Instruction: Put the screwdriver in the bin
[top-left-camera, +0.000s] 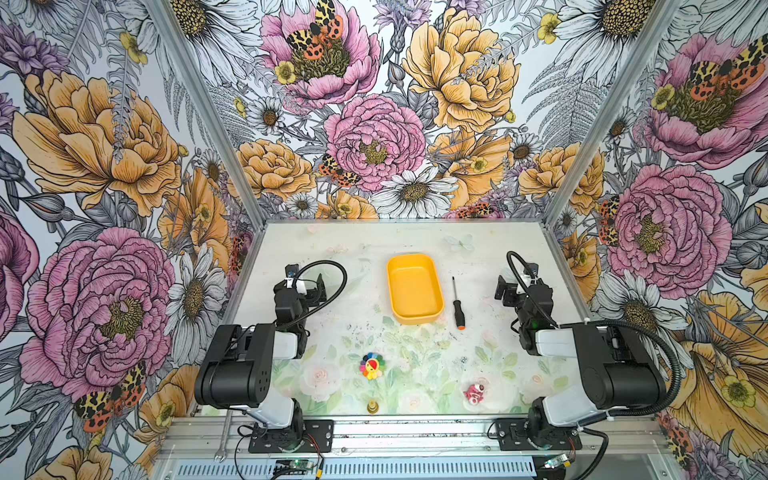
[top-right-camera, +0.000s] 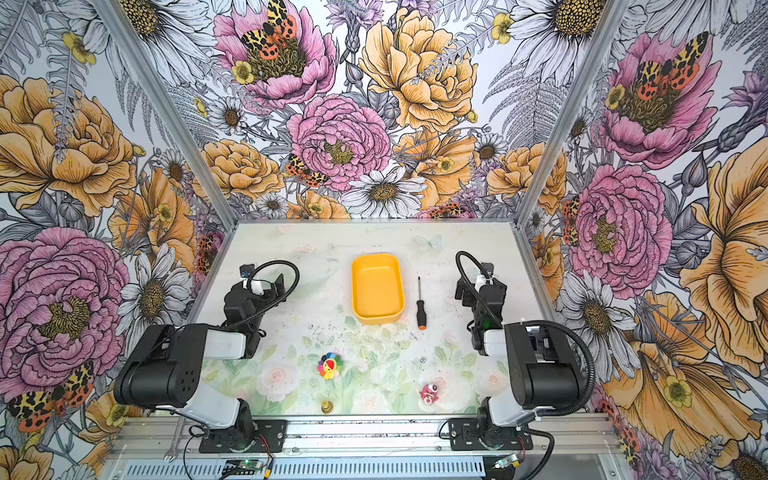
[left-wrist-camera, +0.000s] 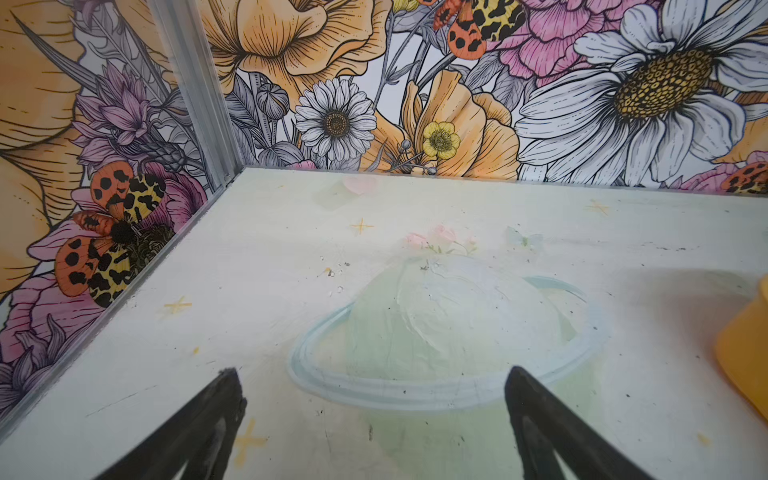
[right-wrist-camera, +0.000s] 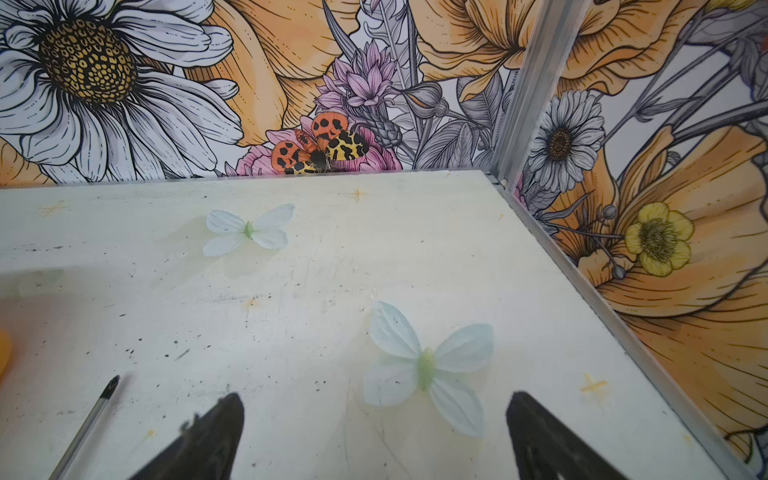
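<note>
The screwdriver (top-left-camera: 458, 306) (top-right-camera: 420, 306) lies flat on the table just right of the bin, its thin shaft pointing to the back and its orange cap to the front. The bin (top-left-camera: 413, 286) (top-right-camera: 377, 286), a shallow yellow-orange tray, stands mid-table with nothing in it. My right gripper (top-left-camera: 505, 291) (right-wrist-camera: 374, 399) hangs open to the right of the screwdriver, whose shaft (right-wrist-camera: 89, 419) shows in the right wrist view. My left gripper (top-left-camera: 318, 286) (left-wrist-camera: 372, 374) is open over bare table left of the bin, whose wall (left-wrist-camera: 748, 353) shows in the left wrist view.
A rainbow flower toy (top-left-camera: 371, 365), a pink toy (top-left-camera: 473, 392) and a small brass piece (top-left-camera: 372, 407) sit near the front edge. A silver wrench (top-left-camera: 222, 440) lies on the frame at the front left. Floral walls close the back and both sides.
</note>
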